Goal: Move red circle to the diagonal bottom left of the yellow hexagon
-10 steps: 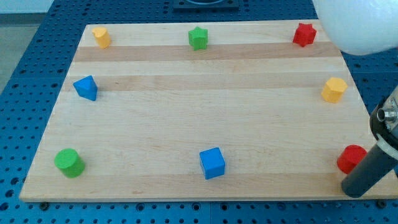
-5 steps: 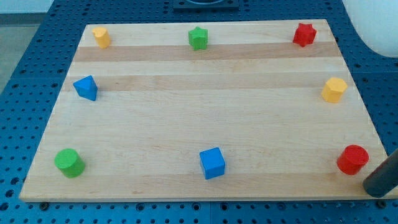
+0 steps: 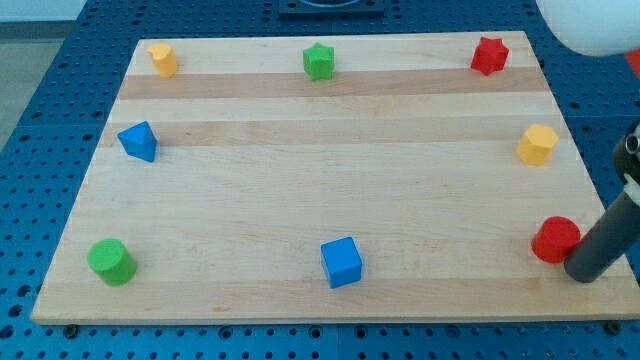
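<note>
The red circle (image 3: pixel 555 240) sits near the board's bottom right corner. The yellow hexagon (image 3: pixel 537 145) stands above it, by the right edge. My tip (image 3: pixel 583 273) is at the view's right, touching the red circle's lower right side. The dark rod rises from the tip toward the view's right edge.
The wooden board (image 3: pixel 320 180) also holds a red star (image 3: pixel 489 55) at top right, a green star (image 3: pixel 318 61) at top middle, a yellow cylinder (image 3: pixel 163 59) at top left, a blue triangle (image 3: pixel 138 141) at left, a green circle (image 3: pixel 111 261) at bottom left and a blue cube (image 3: pixel 342 262) at bottom middle.
My tip swung out to the right, then came back in against the red circle. The red circle has slid a little to the left and up.
</note>
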`<move>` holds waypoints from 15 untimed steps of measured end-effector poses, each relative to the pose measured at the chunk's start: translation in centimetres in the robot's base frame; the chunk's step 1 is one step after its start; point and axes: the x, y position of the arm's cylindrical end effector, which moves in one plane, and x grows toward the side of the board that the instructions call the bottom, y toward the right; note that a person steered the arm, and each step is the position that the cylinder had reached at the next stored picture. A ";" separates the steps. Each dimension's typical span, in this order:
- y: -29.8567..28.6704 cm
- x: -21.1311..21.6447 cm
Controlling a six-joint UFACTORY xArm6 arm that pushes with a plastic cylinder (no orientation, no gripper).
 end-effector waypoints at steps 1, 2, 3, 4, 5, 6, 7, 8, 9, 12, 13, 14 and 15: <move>0.0 -0.2; 0.0 -0.3; 0.0 -0.4; 0.0 -0.4; 0.0 -0.9; 0.0 -2.4; 0.0 -4.2; 0.0 -5.6; -0.1 -5.9; -0.3 -2.4; -0.6 -2.3; -0.6 -3.0; -0.7 -3.8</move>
